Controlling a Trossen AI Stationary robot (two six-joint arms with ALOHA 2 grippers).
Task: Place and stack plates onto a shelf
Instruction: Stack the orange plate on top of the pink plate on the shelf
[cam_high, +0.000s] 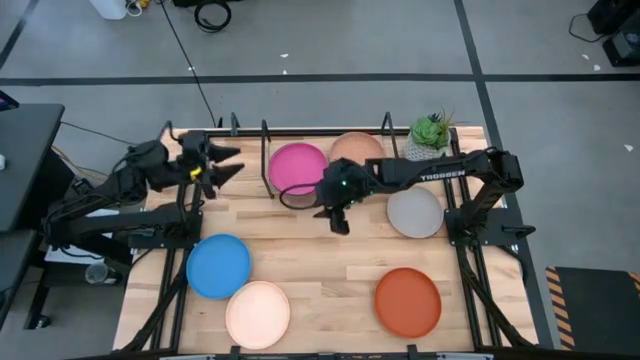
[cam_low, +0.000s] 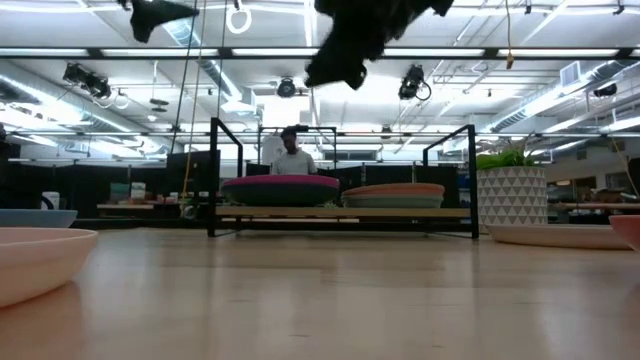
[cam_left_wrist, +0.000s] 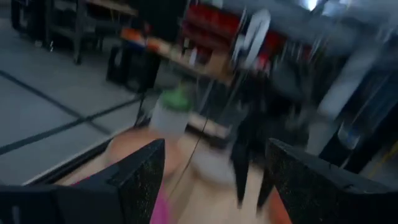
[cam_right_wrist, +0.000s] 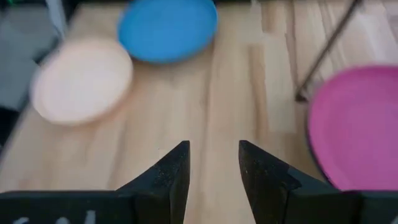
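Observation:
The shelf (cam_high: 255, 196) stands at the table's far edge. On it lie a magenta plate (cam_high: 298, 168) and a tan plate (cam_high: 357, 148), each the top of a low stack in the low view, magenta (cam_low: 280, 186) and tan (cam_low: 393, 190). A grey plate (cam_high: 415, 212), a bright blue plate (cam_high: 218, 266), a cream plate (cam_high: 258, 314) and an orange plate (cam_high: 408, 302) lie flat on the table. My right gripper (cam_high: 338, 218) hovers partly open and empty just in front of the magenta plate (cam_right_wrist: 357, 124). My left gripper (cam_high: 228, 166) is open in the air left of the shelf.
A potted plant (cam_high: 432, 133) in a white pot stands at the shelf's right end. Black arm frames run along both table sides. Bare wood lies mid-table between the plates. A person (cam_low: 292, 155) shows behind the shelf in the low view.

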